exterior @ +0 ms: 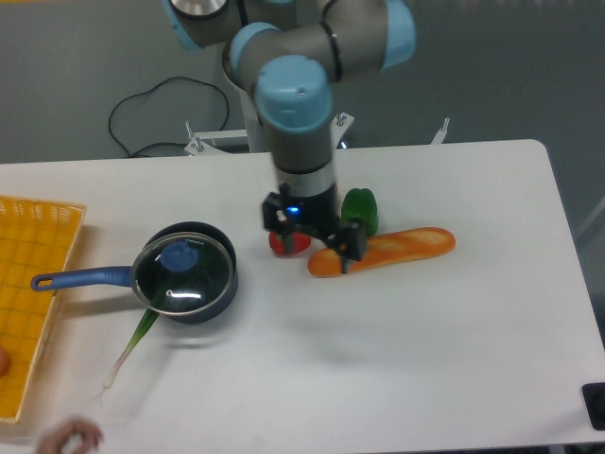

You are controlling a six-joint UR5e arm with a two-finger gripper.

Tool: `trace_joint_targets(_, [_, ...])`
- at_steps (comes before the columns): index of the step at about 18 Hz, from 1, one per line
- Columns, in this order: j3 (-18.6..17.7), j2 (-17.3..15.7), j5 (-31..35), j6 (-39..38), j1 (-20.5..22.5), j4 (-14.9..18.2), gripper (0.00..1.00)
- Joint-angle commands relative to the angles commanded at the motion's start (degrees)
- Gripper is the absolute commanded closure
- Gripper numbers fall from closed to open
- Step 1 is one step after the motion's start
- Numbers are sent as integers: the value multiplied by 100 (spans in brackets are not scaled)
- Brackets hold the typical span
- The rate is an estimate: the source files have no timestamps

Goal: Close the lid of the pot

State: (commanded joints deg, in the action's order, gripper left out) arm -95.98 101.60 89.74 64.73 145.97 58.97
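Now: one pot lid (182, 269) sits on the one pot (203, 301), desk (425, 350) left | gripper (317, 234) over peppers, empty, spread unclear | peppers: one red (284, 244), one green (360, 208), one yellow hidden behind the arm | one baguette (397, 248) | one orange tray (28, 284) | one green stalk (130, 346)

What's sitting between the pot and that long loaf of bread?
In the camera view, a red pepper lies between the pot and the bread, partly hidden by the gripper.
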Motion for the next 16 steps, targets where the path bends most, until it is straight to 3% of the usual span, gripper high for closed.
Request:
trace_joint_targets(2, [-26,0,9,871,220,18,0])
trace_joint_targets(5, [-35,61,9,1558,528,35,0])
trace_joint_targets(12, [360,228,18,3518,1679,992,0])
trace_joint_targets(16, [658,491,44,3888,2057,1081,0])
